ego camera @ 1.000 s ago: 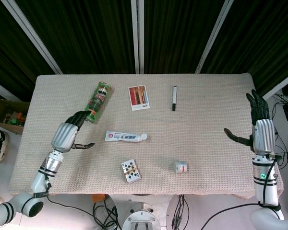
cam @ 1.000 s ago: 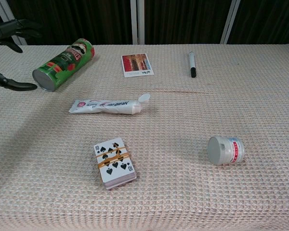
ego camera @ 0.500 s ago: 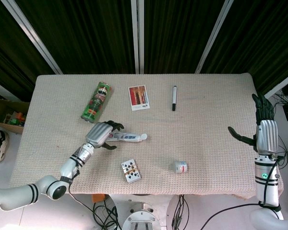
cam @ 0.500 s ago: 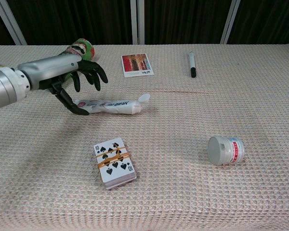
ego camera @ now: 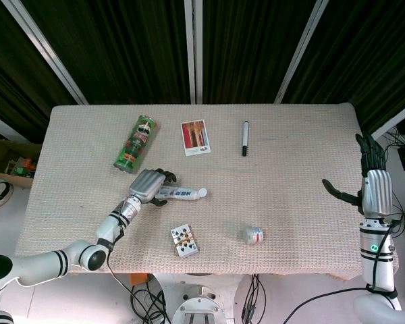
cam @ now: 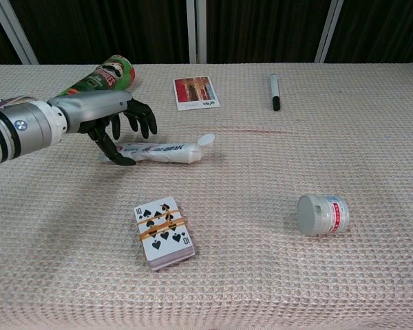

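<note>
dark vertical blinds hang behind a table (ego camera: pixel 304 128) covered in a beige waffle-weave cloth, seen from above in the head view and from low in front in the chest view.

the left hand (ego camera: pixel 148 183) (cam: pixel 113 117) reaches in from about 8 o'clock and hovers over the flat tail end of a white toothpaste tube (ego camera: pixel 181 194) (cam: pixel 166 152) lying near the table's middle. its dark fingers are spread and curled downward, with the thumb tip at or very near the cloth just beside the tube's tail; whether it actually touches the tube cannot be told. nothing is held in it. the tube's cap points toward 3 o'clock.

at 11 o'clock from the tube lies a green chip can (ego camera: pixel 136 143) (cam: pixel 100 74) on its side. at 12 o'clock sits a small photo card (ego camera: pixel 195 137) (cam: pixel 196 93), and toward 1 o'clock a black-and-white marker pen (ego camera: pixel 245 138) (cam: pixel 274 91). at 6 o'clock from the tube rests a deck of playing cards (ego camera: pixel 183 241) (cam: pixel 164 232) bound with a rubber band, a ten of spades facing up. at 4 o'clock a small white jar (ego camera: pixel 254 235) (cam: pixel 321 214) lies on its side.

the right hand (ego camera: pixel 372 182) stands upright at the table's 3 o'clock edge, fingers pointing up, thumb stretched out toward the table, holding nothing, well apart from every object.
</note>
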Motion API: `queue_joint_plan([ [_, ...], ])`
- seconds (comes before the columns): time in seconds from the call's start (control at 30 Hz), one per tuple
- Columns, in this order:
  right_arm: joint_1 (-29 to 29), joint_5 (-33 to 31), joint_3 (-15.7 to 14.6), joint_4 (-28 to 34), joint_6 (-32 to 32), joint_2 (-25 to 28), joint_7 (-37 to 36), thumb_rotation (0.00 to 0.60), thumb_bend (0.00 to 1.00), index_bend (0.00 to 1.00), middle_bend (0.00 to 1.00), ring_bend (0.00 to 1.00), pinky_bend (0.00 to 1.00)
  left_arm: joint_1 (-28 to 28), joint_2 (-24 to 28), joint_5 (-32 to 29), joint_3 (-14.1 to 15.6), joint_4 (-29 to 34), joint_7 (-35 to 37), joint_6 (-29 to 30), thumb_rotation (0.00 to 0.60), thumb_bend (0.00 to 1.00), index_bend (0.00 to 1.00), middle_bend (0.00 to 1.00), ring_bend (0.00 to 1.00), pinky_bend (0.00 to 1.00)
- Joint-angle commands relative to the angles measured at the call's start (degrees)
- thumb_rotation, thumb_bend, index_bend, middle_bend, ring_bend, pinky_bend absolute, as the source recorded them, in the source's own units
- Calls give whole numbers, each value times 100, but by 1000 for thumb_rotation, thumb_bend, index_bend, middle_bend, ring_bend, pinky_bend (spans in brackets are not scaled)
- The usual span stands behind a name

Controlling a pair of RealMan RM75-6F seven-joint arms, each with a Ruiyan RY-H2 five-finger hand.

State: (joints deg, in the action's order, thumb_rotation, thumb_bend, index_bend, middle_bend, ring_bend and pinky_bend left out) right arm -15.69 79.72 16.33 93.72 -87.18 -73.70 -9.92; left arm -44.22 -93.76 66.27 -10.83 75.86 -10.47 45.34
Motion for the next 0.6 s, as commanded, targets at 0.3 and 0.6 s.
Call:
queue_joint_plan([
  [0.3,42,-29,-27,-107,22,-39,-77,199,0,0,0,0,0,-163,-50,-442,58,-77,-371,-119,600,256,372,397,338,491],
  [0.6,88,-111,-47,-226,73,-80,-169,199,0,0,0,0,0,-165,-193,-436,86,-179,-546,207,600,316,550,584,503,636],
])
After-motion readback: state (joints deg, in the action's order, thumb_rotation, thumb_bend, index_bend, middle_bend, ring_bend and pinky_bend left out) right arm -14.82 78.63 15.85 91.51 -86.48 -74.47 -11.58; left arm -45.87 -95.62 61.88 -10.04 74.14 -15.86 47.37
